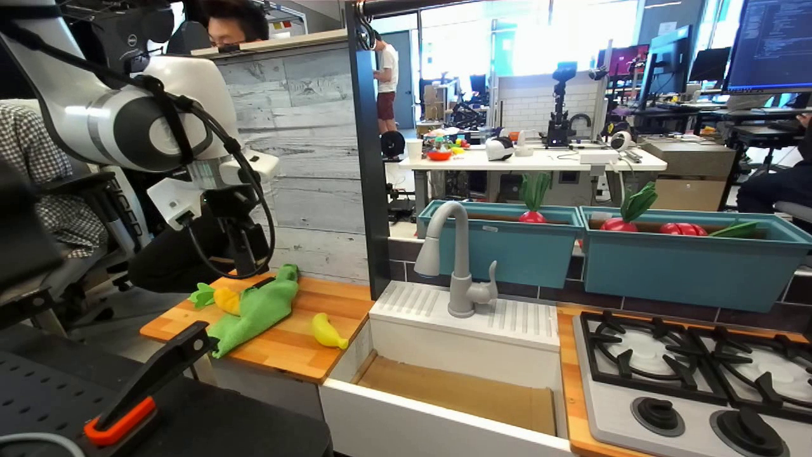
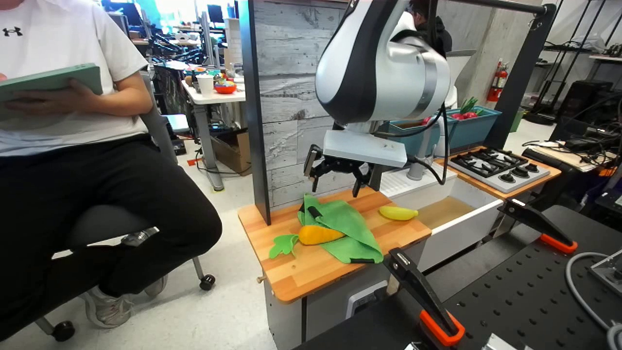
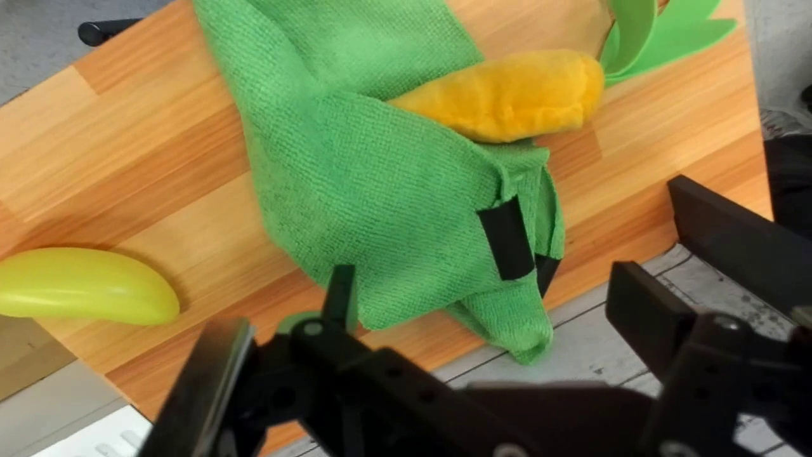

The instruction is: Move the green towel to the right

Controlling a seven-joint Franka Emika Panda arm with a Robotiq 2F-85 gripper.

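at left in an exterior view the arm (image 1: 104, 124) bends over; the gripper (image 2: 335, 191) points down, fingers (image 2: 358, 187) spread apart.

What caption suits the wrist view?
Open end effector above the towel, carrot lying against it, banana apart on the counter.

The green towel (image 2: 352, 223) lies rumpled across the wooden tabletop (image 2: 311, 274), loosely folded, a plush carrot's (image 3: 507, 95) narrow end nestled at its fold. I can make out its nubby weave and black patches; one corner pokes upward, the opposite end reaches the tabletop's rim.
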